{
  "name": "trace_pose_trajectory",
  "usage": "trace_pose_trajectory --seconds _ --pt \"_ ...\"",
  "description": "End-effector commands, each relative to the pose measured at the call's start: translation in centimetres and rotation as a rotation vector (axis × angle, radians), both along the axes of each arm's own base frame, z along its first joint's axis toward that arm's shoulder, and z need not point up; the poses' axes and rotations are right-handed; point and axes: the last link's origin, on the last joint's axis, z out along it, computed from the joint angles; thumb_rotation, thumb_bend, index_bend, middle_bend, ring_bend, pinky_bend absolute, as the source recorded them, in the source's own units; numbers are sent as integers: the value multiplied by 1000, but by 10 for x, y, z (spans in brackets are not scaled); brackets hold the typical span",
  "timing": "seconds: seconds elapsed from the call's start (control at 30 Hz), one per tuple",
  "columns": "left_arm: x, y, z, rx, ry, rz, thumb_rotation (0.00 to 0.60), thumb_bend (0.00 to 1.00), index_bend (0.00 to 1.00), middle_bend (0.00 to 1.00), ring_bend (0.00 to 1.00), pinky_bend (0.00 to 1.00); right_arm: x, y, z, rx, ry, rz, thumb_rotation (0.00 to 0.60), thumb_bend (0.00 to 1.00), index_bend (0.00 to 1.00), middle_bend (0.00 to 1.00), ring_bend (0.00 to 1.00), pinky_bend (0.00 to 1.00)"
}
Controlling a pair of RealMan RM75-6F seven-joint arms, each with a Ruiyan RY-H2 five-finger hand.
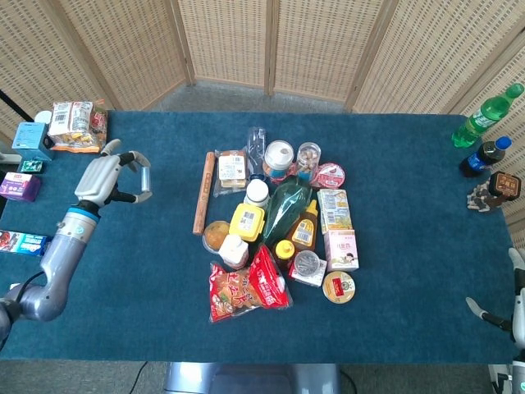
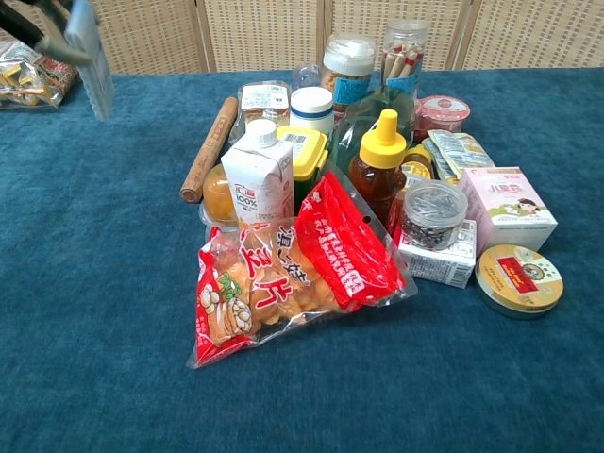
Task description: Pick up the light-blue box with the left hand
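The light-blue box is a thin flat pack, lifted off the blue cloth and seen almost edge-on. My left hand grips it at the table's left side, fingers curled round it, forearm running down to the lower left. In the chest view the box hangs upright in the top left corner, and only a bit of the left hand shows above it. Only a sliver of my right hand shows at the lower right edge of the head view, fingers spread, holding nothing.
A heap of groceries fills the table's middle: a red snack bag, milk carton, honey bottle, wooden rolling pin. Small boxes line the left edge, a snack pack lies at the back left, bottles at the far right.
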Motion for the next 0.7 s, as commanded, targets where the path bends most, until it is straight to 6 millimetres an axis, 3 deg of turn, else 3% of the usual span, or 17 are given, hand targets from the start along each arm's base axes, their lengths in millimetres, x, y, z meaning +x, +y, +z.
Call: trace_pose_trajectory --seconds 0.03,0.4,0.7 --pt "7 -6 20 38 -62 -24 600 262 802 527 446 14 -1 0 -2 2 -5 1 517 0 0 0 0 0" --pt "39 -29 83 139 -240 -108 600 260 801 505 434 6 -3 -5 -13 20 -36 19 517 0 0 0 0 0" --pt "52 -41 109 172 -301 -148 600 257 800 493 433 3 -5 -4 -13 19 -40 17 517 0 0 0 0 0"
